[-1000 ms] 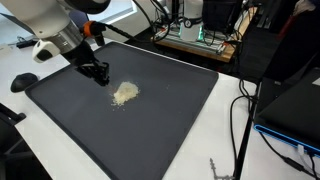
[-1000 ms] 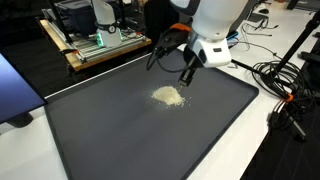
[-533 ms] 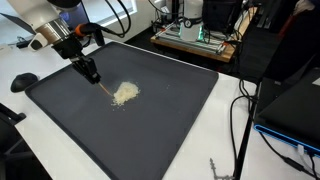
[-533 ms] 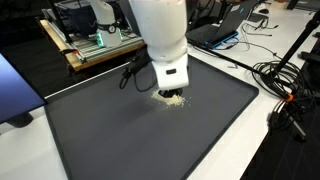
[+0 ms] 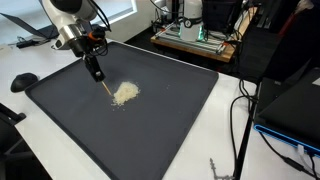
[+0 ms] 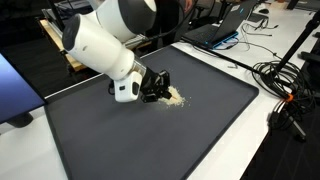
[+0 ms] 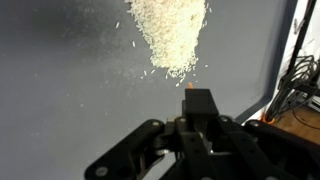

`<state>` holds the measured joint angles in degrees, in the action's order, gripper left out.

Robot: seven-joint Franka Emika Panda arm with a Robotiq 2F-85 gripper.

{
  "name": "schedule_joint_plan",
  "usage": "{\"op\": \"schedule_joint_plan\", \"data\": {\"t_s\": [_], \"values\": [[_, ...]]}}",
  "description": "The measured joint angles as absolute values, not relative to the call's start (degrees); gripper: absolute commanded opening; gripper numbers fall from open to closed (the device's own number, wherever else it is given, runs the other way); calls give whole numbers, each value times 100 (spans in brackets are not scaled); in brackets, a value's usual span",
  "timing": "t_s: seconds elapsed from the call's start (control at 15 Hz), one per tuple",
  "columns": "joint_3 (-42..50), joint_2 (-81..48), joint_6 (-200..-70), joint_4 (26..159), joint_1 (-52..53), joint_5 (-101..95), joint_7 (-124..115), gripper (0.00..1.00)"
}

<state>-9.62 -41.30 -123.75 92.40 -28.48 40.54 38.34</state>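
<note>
Jaws pinched beside grainy heap [image 7: 168, 35] on matte mat [image 7: 60, 100].

Both exterior views look down on the grain pile [image 5: 125, 93] from different angles; wrist view sits close above.

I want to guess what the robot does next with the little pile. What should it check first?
1. Gripper shut tight on the thin stick: ok.
2. Stick tip near the grain pile: ok, it points at the pile's edge.
3. Stick tip touching the grains: cannot tell.
4. Grain pile wholly on the dark mat: ok, though its edge is a bit scattered.
5. Dark mat lying flat on the white table: ok.
6. Cables away from the arm's way: ok, they lie off the mat.
</note>
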Motion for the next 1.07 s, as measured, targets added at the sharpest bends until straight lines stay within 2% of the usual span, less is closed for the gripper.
{"op": "schedule_joint_plan", "data": {"t_s": [0.53, 1.07], "values": [[-467, -3262, -12668, 11332, -3017, 7300, 5761, 4], [606, -2326, -13120, 13014, -2007, 9571, 6513, 4]]}}
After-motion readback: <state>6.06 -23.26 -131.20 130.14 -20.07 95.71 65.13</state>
